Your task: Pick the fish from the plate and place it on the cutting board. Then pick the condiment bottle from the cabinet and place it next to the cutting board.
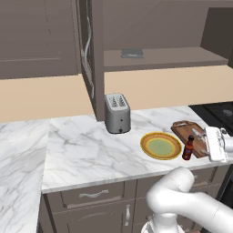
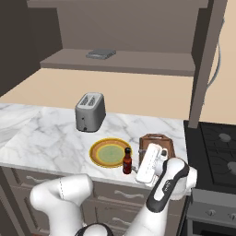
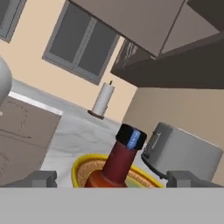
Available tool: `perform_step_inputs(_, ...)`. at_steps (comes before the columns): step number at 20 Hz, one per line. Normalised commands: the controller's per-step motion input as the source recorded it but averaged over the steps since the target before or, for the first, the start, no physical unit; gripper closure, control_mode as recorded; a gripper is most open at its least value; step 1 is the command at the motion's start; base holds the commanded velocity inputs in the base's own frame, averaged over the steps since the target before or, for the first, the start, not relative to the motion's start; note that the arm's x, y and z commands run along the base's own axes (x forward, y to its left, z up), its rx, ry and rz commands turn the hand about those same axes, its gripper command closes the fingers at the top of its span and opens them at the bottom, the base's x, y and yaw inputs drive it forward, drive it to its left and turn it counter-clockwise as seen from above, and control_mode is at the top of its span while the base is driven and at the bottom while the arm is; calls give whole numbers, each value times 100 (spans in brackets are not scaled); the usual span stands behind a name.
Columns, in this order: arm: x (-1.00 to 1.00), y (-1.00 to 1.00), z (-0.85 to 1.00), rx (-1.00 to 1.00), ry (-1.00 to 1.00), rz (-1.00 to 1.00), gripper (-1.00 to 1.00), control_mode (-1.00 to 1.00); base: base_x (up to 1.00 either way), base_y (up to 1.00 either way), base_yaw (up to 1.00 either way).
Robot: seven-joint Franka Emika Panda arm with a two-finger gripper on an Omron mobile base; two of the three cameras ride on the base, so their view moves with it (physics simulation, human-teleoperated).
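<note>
Fingers [image 3: 114,178] stand wide apart, one on each side of the small dark red-brown condiment bottle [image 1: 188,148], gripping nothing. On the white marbled worktop [image 1: 91,150], left to right: a silver two-slot toaster [image 1: 117,113], the round yellow-rimmed plate with pale green centre [image 1: 160,145], the upright bottle just beside it, then the dark reddish-brown wooden cutting board [image 1: 187,132].

A rendered home kitchen. A white marble counter [image 1: 91,145] runs over brown drawers [image 1: 93,195] with silver handles. A silver toaster [image 1: 117,113] stands at the counter's 12 o'clock, a black stove [image 2: 219,152] at 3 o'clock, and dark wall cabinets [image 1: 41,36] hang above.
</note>
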Motion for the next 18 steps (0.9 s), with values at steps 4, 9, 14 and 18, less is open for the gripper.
perform_step_inputs(4,-27,-5,0,-13,-17,-7,-100,-100,0,0,0)
perform_step_inputs(9,-22,-3,0,-15,-15,-10,-100,-100,0,0,0)
perform_step_inputs(14,-10,0,1,-16,-9,-13,-100,-100,0,0,0)
perform_step_inputs(18,-2,0,6,-18,-5,-14,-100,-100,0,0,0)
